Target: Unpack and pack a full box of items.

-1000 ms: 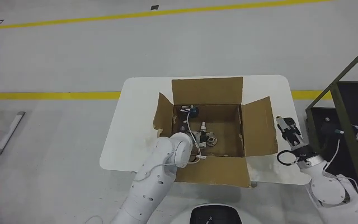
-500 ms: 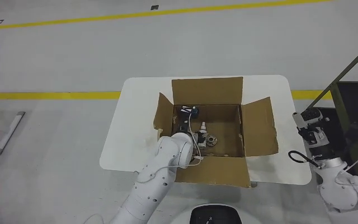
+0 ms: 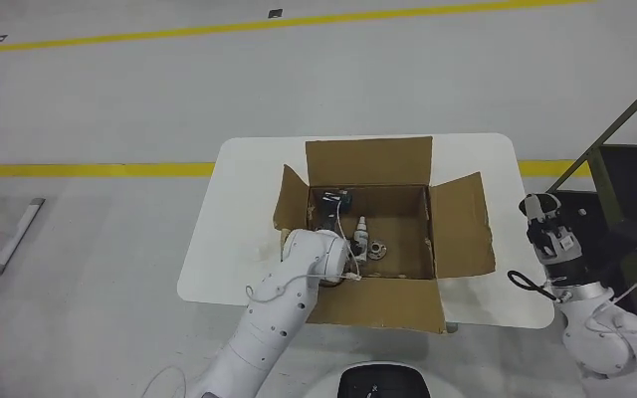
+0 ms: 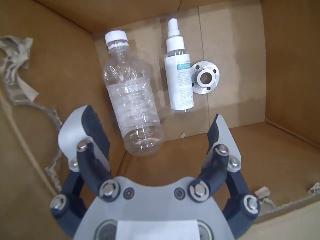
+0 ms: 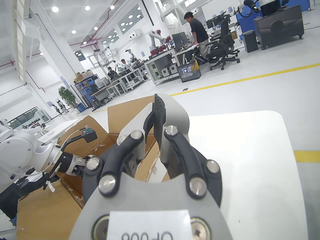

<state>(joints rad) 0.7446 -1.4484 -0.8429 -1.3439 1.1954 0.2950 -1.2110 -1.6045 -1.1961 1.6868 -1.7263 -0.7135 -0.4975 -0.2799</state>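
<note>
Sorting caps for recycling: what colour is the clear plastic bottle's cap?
White cap on the clear plastic bottle; best in the left wrist view.

I look down on a glossy pale grey floor (image 3: 119,90). A painted yellow line (image 3: 299,20) crosses the top of the frame, and another yellow stripe (image 3: 100,169) runs in from the left edge at mid-height. A white round-cornered table (image 3: 234,219) sits at centre. Out across the hall I see round ceiling lamps (image 5: 55,8), black office chairs (image 5: 222,51) and a leafy green potted plant (image 5: 66,94).

Bright ceiling lamps (image 5: 54,8) — soft shadows (wrist-view edges bend).
</note>
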